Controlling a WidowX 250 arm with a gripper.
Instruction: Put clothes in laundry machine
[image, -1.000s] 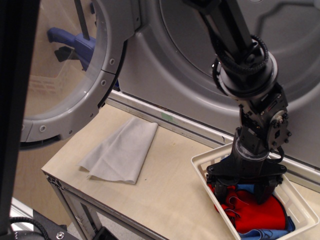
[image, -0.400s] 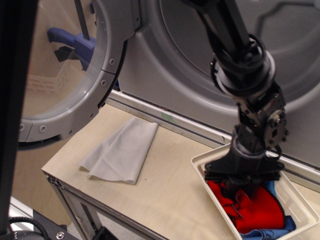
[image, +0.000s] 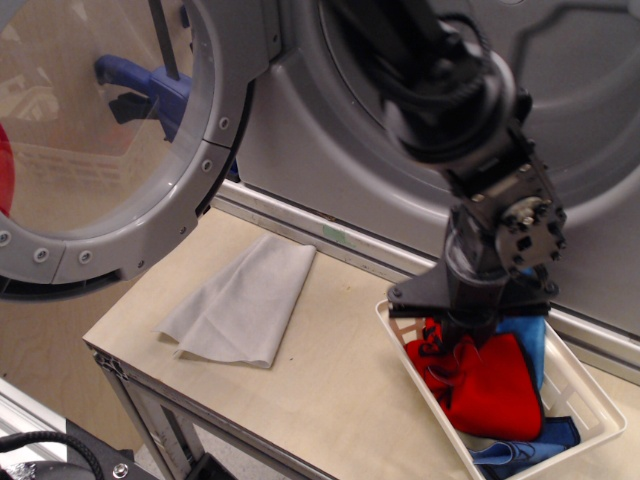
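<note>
The clothes lie in a white plastic basket (image: 592, 388) at the table's right end: a bright red cloth with dark edging (image: 495, 385), a blue cloth (image: 528, 345) behind it and another blue one (image: 520, 452) at the front. No yellow-green cloth shows. My gripper (image: 458, 340) points down into the basket, its fingers pinched into the bunched upper left part of the red cloth, which rises toward them. The laundry machine (image: 330, 150) stands behind, its drum opening (image: 590, 90) above the arm and its round door (image: 215, 130) swung open to the left.
A flat pale grey cloth (image: 245, 300) lies on the beige table (image: 340, 380) left of the basket. The table's front edge and left corner are near. A blue object (image: 150, 85) shows through the door window.
The arm and gripper shifted left and up a little; the red cloth bunched up toward the fingers, and the basket slid slightly left. The camera view did not shift.
</note>
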